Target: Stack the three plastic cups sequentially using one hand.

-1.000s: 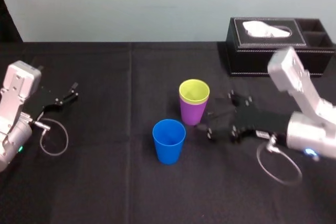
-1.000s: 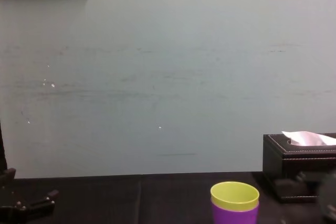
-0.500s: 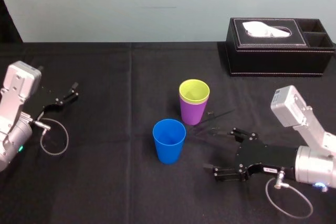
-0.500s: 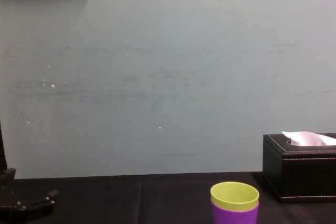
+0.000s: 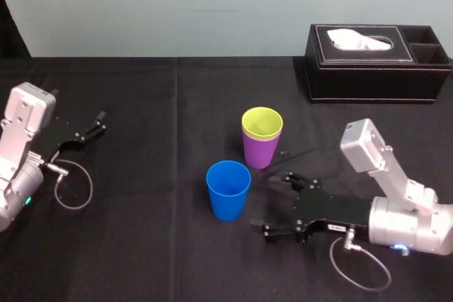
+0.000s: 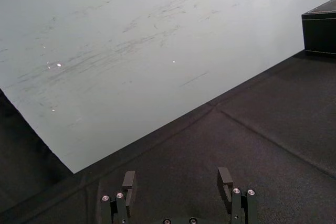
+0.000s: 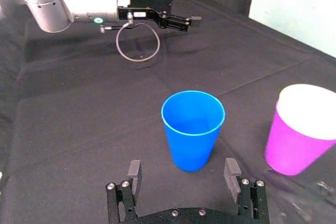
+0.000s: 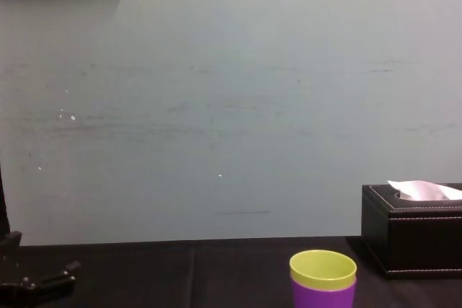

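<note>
Standing: two nested cups [image 5: 260,148], blue cup [image 5: 228,190].

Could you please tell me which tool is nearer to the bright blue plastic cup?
The right. The right tool is open just right of the bright blue plastic cup, pointing at it, not touching. The left tool is parked far off to the cup's left.
</note>
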`<move>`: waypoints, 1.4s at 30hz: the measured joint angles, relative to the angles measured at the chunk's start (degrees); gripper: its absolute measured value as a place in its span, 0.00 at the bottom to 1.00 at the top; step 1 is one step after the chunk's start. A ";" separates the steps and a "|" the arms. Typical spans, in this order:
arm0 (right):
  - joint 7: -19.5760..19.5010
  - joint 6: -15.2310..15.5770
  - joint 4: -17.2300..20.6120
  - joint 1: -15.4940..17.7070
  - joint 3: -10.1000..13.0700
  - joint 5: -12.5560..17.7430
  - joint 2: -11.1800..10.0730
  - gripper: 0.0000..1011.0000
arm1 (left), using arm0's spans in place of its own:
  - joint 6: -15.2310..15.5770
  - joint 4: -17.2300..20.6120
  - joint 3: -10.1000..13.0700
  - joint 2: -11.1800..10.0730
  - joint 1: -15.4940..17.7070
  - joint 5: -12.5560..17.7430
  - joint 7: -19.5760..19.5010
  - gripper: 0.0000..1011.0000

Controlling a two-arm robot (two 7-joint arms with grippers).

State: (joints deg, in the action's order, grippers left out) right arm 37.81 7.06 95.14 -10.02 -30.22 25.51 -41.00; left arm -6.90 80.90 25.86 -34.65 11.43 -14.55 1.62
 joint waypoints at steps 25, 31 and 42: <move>0.26 0.31 -5.64 -4.34 -3.54 0.12 5.16 0.99 | 0.00 0.00 0.00 0.00 0.00 0.00 0.00 1.00; 0.32 -0.01 -6.58 -5.06 -4.01 0.01 5.83 0.99 | 0.00 0.00 0.00 0.00 0.00 0.00 0.00 1.00; 0.21 -0.69 -8.08 -6.22 -4.55 -0.30 7.44 0.99 | 0.00 0.00 0.00 0.00 0.00 0.00 0.00 1.00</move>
State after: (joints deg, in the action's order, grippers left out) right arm 38.02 6.37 87.06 -16.24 -34.76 25.21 -33.56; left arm -6.91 80.90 25.86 -34.65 11.43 -14.55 1.62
